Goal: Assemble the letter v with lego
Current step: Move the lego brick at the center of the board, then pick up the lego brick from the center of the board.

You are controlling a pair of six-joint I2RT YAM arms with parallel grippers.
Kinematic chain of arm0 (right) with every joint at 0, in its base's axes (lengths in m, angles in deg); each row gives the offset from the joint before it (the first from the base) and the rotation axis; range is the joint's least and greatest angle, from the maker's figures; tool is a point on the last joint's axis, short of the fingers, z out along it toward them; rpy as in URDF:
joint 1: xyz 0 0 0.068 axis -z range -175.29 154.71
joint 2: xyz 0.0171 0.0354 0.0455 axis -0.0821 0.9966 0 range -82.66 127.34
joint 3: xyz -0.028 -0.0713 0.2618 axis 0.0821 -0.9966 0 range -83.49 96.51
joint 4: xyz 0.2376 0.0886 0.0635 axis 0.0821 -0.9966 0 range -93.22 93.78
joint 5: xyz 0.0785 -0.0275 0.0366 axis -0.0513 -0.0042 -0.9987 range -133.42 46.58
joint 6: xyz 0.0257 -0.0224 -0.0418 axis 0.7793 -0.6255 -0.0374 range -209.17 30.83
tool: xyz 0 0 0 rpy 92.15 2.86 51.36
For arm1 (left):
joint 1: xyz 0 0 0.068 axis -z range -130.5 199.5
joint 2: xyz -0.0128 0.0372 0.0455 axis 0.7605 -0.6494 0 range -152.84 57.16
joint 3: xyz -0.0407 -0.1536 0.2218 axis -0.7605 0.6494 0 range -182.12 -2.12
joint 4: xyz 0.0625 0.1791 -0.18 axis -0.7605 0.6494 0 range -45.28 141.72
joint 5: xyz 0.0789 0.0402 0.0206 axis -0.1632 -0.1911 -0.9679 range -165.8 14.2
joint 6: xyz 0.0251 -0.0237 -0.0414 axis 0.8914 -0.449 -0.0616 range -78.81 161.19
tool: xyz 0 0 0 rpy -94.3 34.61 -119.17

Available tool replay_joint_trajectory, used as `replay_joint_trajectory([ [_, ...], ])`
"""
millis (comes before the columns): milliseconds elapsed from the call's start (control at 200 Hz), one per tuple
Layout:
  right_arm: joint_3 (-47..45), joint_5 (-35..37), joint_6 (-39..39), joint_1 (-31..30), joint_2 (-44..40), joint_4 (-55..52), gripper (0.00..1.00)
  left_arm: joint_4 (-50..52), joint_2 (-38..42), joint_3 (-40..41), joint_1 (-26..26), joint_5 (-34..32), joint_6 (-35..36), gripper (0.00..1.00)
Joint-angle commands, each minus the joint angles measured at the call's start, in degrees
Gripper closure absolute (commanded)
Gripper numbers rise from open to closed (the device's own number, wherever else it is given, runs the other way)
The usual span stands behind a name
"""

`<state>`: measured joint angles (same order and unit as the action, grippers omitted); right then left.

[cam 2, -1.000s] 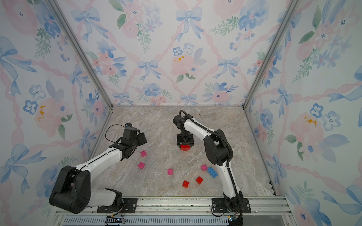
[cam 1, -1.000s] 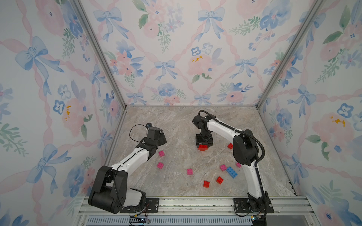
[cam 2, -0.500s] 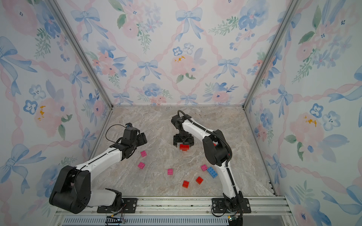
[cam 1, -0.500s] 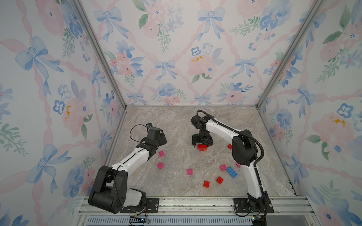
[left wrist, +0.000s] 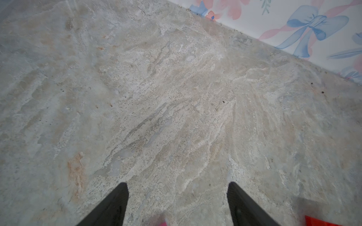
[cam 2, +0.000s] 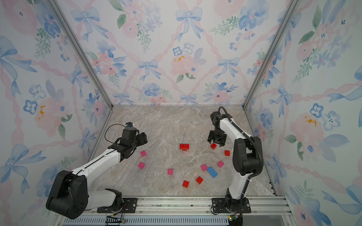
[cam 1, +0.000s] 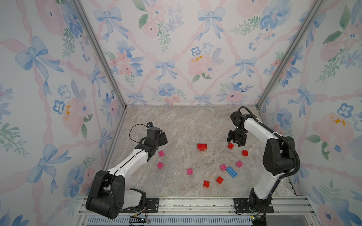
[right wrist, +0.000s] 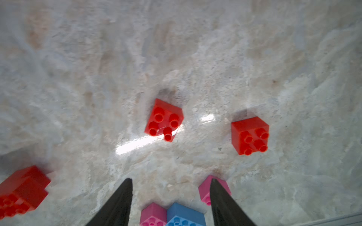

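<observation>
Right hand (cam 1: 235,144), jaws apart and empty, hangs over 1 small red brick (cam 1: 230,146), 2nd red brick (cam 1: 244,153) near.

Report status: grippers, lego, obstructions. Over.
Left gripper open, empty. Right gripper open, empty, near small red brick. Long red brick mid-table, V not built. Nothing in the way.

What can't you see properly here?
Left wrist view: the edge cuts off a red plastic brick and a blurred pink shape.
Right wrist view: the edge cuts off the long blue studded brick; a finger of the right gripper hides part of a pink square brick.
Both top views: studs on the long red brick are too small.
</observation>
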<state>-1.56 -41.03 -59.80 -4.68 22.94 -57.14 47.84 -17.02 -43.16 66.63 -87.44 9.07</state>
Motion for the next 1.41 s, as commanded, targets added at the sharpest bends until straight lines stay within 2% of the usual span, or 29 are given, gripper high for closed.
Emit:
replay_joint_trajectory([
  [0,-0.6,-1.5,3.2,-1.0,1.5,6.0,0.37,1.0,0.7,-0.8,0.8,0.1,-0.1,0.18],
  [125,0.5,-0.5,6.0,-0.4,5.3,8.2,0.37,1.1,0.5,-1.1,1.8,-0.1,-0.2,0.18],
  [375,1.0,1.2,6.1,0.1,8.6,7.7,0.42,1.1,1.5,-1.2,2.0,-0.5,0.2,0.18],
  [440,0.5,0.7,6.1,0.1,8.5,8.0,0.47,1.1,1.5,-1.2,2.0,-0.6,0.2,0.18],
  [575,-0.5,0.9,5.0,-0.7,7.8,8.2,0.65,1.1,0.9,-1.2,2.0,-0.7,0.4,0.17],
  [655,-0.4,1.2,1.7,-2.8,7.0,7.4,0.72,1.2,1.2,-1.0,2.0,-0.8,0.5,0.17],
  [790,-0.6,0.3,-5.5,-9.6,5.2,5.4,0.78,1.1,1.5,-0.8,2.0,-1.1,0.7,0.17],
  [1020,-5.8,-3.8,-3.9,-17.8,3.5,10.5,0.79,1.3,1.3,-0.7,2.0,-1.1,0.4,0.17],
  [1165,-5.7,-4.3,-3.8,-18.5,5.6,11.2,0.73,1.3,1.2,-0.5,2.0,-1.1,0.5,0.17],
  [1235,-5.7,-4.6,-3.5,-18.2,5.1,10.7,0.61,1.2,1.4,-0.3,2.0,-1.3,0.5,0.17],
  [1310,-5.5,-4.2,-3.6,-17.7,2.9,9.2,0.42,1.3,1.3,-0.3,2.0,-1.3,0.5,0.17],
  [1400,-5.7,-2.6,-3.5,-14.8,-1.7,6.3,0.31,1.2,1.2,-0.4,2.0,-1.2,0.5,0.17],
])
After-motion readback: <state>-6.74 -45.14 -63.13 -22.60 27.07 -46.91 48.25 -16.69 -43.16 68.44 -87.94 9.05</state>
